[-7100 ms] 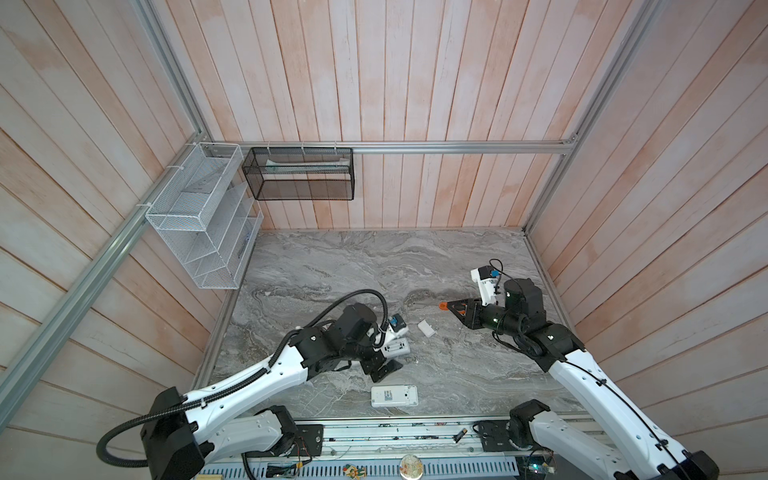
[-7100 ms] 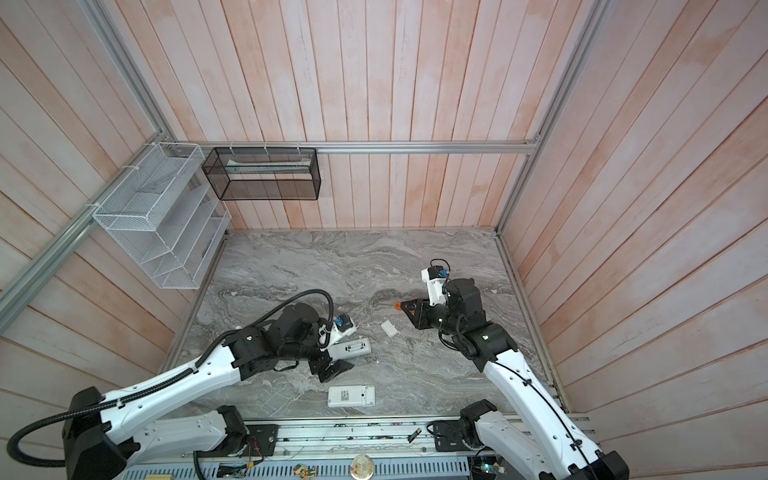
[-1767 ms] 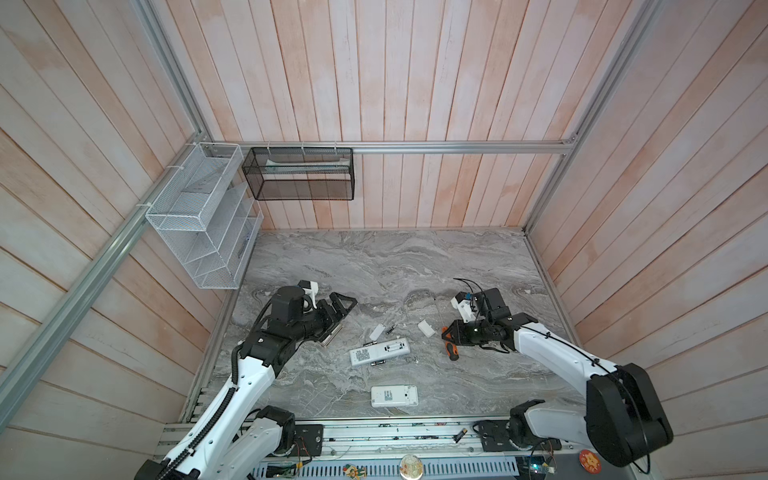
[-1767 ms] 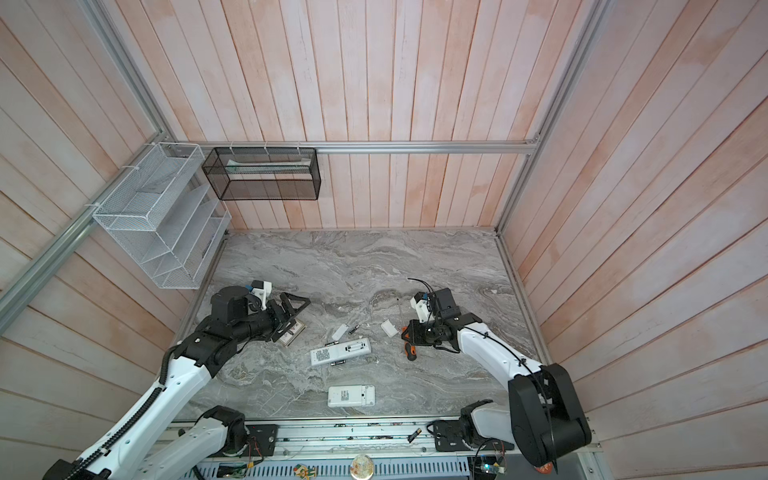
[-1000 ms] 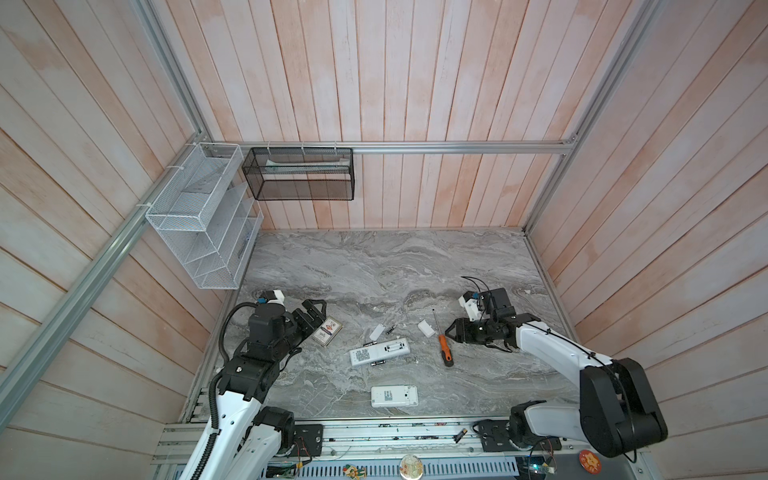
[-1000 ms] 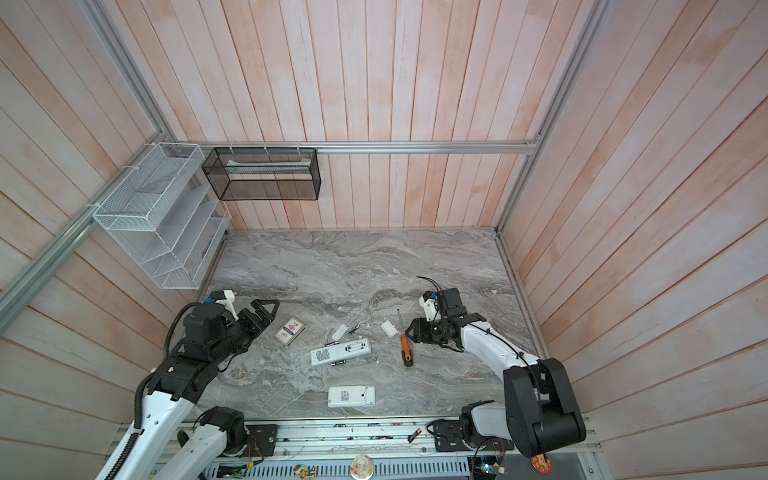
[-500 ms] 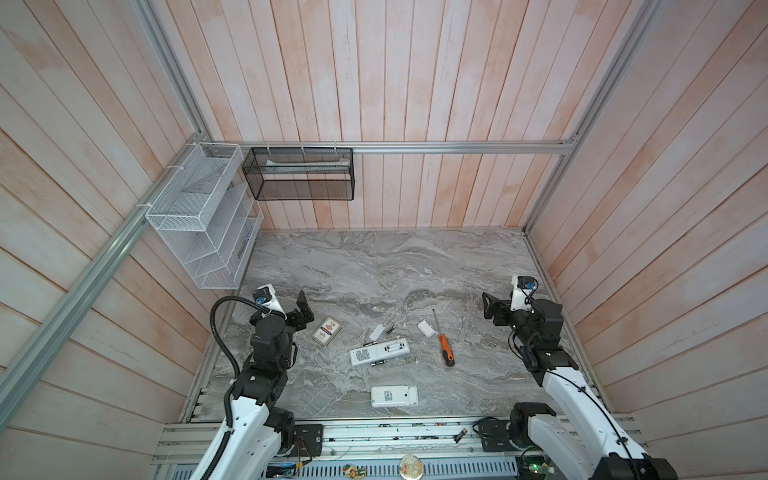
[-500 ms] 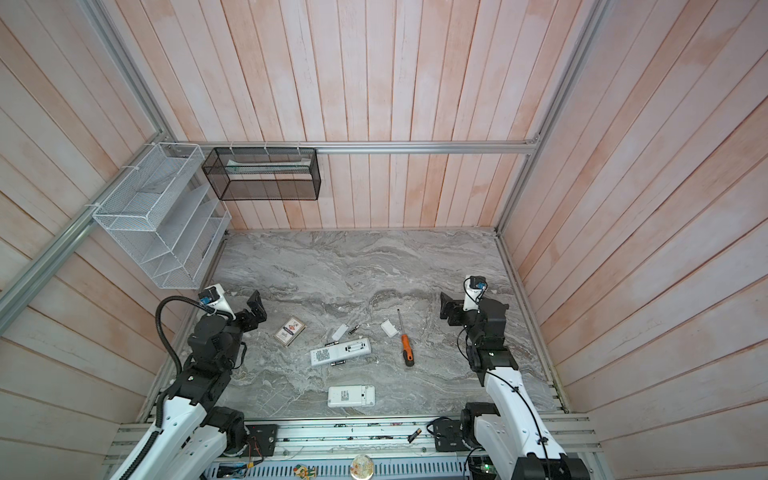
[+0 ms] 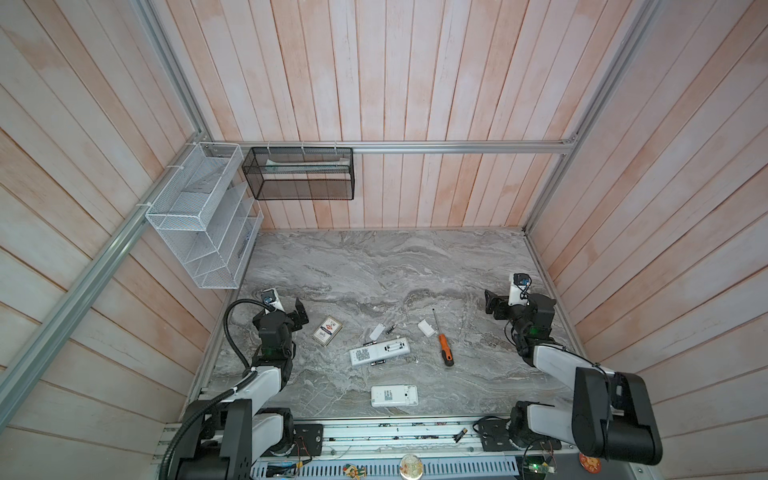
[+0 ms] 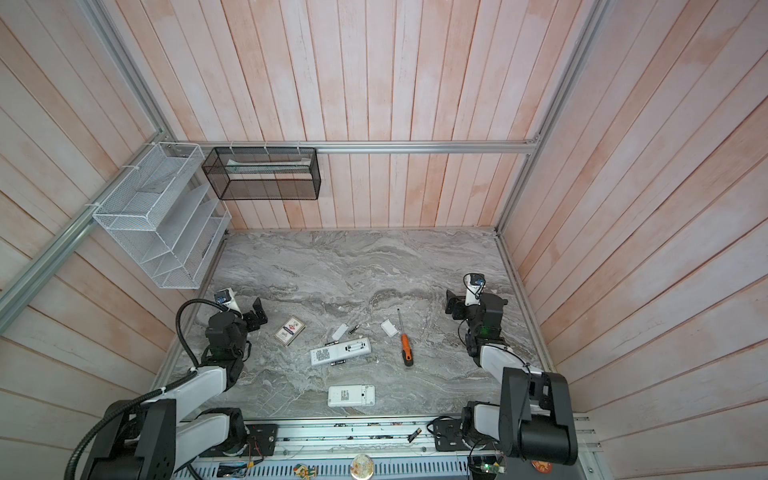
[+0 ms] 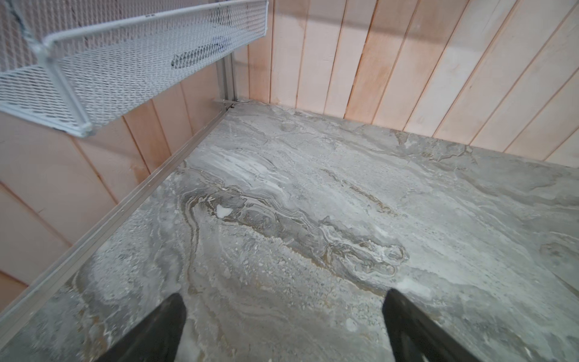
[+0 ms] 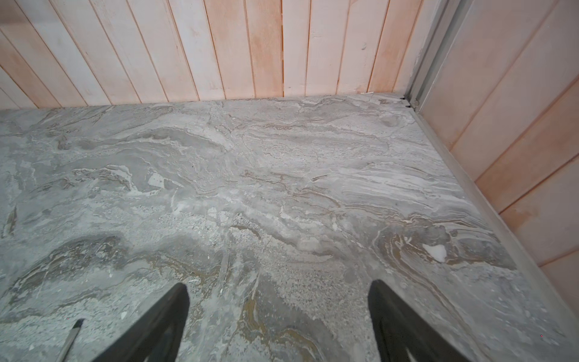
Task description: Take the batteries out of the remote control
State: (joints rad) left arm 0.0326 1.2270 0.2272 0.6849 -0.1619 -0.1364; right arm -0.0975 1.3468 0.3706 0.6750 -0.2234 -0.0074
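Near the desk's (image 9: 374, 266) left edge we saw the left tool (image 9: 300, 314) with its jaws wide and nothing between them. Its wrist view showed bare desk, the walls and a white mesh shelf. By the right edge the right tool (image 9: 492, 305) was also wide and empty. Between them, in the desk's front half, lay a remote (image 9: 379, 351) with its compartment uncovered. We could not tell whether any cell was inside. The batteries (image 9: 390, 329) lay loose on the desk. One was between two white covers (image 9: 376, 331) behind the remote, one just beside its back edge, and more just beside its front edge. A screwdriver (image 9: 444, 349) lay to the remote's right. A card box (image 9: 327, 331) lay to its left, and a second remote (image 9: 394, 395) near the desk's front edge.
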